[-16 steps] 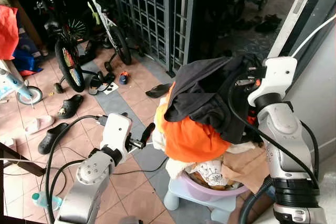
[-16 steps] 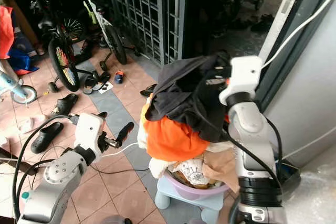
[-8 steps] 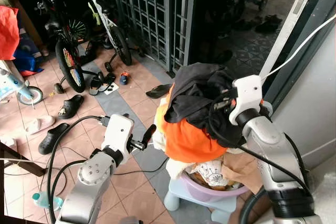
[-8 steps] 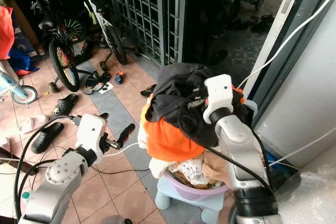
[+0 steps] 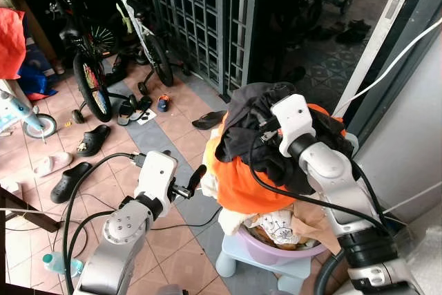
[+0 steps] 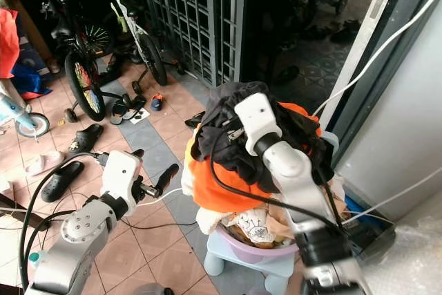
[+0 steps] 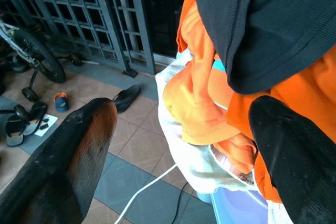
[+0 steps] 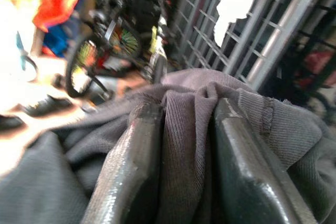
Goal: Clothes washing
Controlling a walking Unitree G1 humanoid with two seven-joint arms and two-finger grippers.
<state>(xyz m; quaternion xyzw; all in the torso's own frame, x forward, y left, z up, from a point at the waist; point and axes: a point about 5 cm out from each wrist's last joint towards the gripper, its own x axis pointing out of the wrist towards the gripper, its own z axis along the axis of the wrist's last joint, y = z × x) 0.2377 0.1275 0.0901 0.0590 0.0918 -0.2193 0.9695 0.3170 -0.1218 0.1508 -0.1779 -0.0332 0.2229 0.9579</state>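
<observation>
Head views: the laundry's all heaped on a purple basin (image 5: 266,253), nothing washed yet by the look of it. The dark garment (image 5: 259,126) tops the orange one (image 5: 242,181). Left wrist view: left gripper (image 7: 184,145) spread wide, empty, beside the pile. Right wrist view: right gripper (image 8: 181,153) pinching a fold of that dark garment; no washer visible anywhere.

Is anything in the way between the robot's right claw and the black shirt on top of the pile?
No. The right claw already pinches a fold of the black shirt between its fingers, on top of the pile.
</observation>
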